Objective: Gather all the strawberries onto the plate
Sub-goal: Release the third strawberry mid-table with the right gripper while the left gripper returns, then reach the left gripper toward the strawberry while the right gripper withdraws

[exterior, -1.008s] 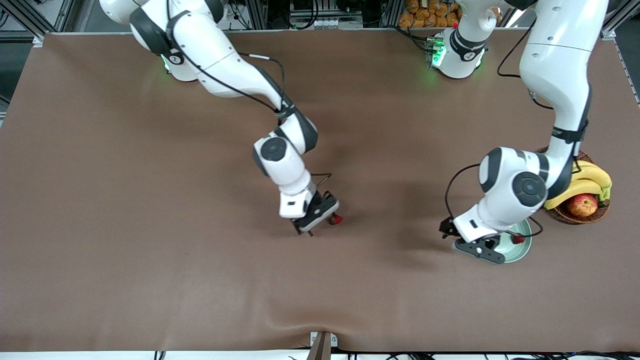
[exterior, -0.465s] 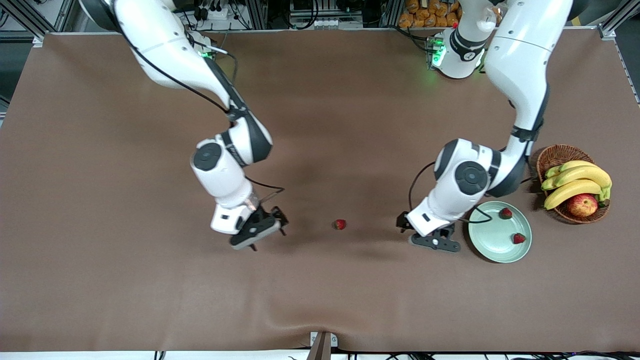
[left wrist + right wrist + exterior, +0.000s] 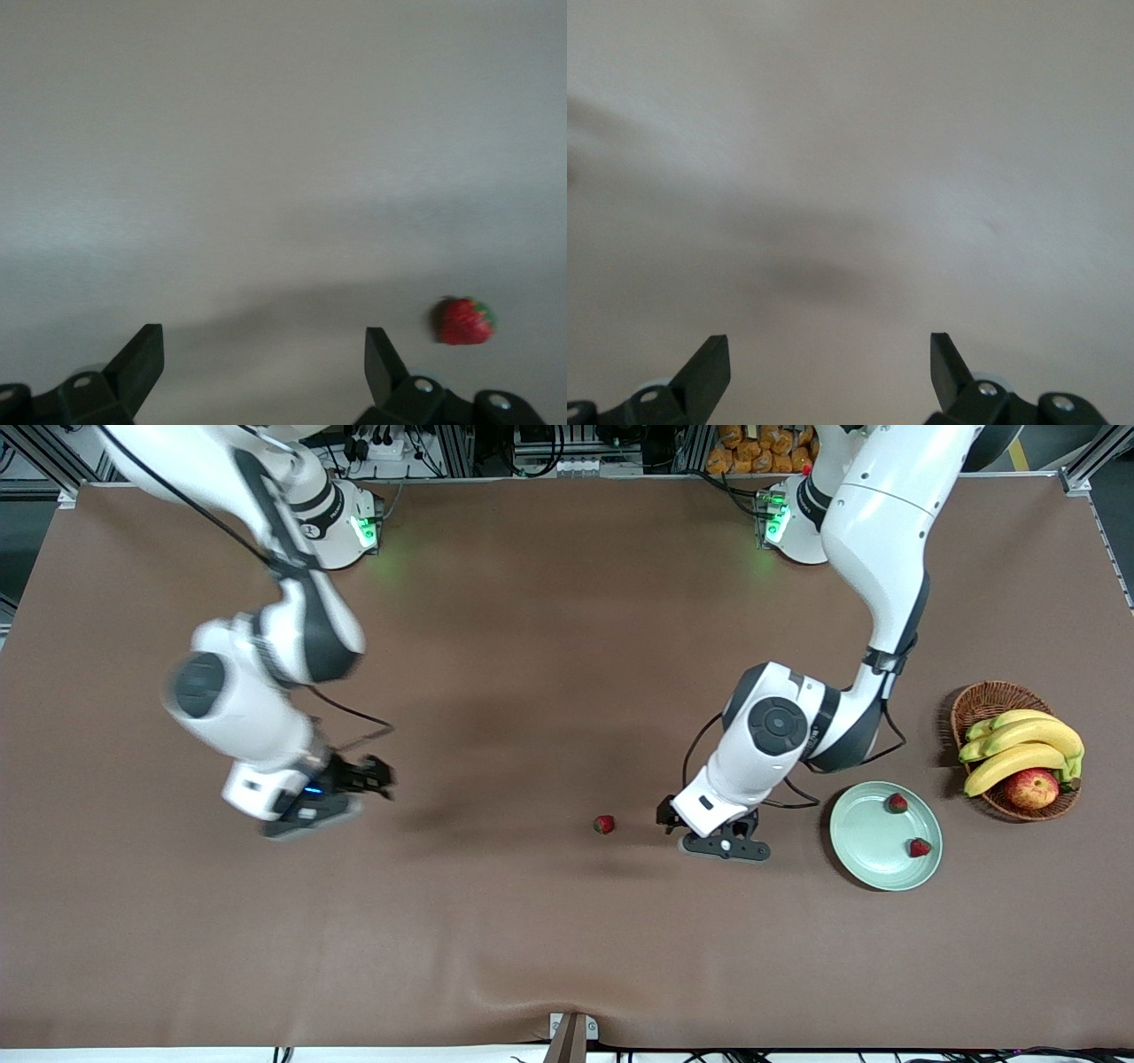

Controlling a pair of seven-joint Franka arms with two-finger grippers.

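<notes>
Two of three strawberries are in the plate [image 3: 864, 864]: one [image 3: 897, 803] near the rim on the basket [image 3: 973, 701] side, the other [image 3: 920, 848] nearer the front camera than the first. The third strawberry [image 3: 604, 824] lies on bare table [image 3: 567, 957], well apart from the plate, toward the right arm's end of the table from it. So roughly two thirds done; one pick and one drop left. The left gripper [image 3: 719, 840] hangs low over the table between the plate and the loose berry, closer to the berry; jaws are spread wide and empty. Its wrist view shows the berry [image 3: 462, 320] just outside one fingertip [image 3: 379, 351], not between the jaws, so it likely needs a small sideways shift before closing. The right gripper [image 3: 341, 788] is over bare table, much farther from the plate than the loose berry is, jaws also spread and empty, with only tablecloth in its wrist view; it looks out of play. The basket beside the plate holds bananas [image 3: 1019, 748] and an apple [image 3: 1031, 788], not part of the job.
</notes>
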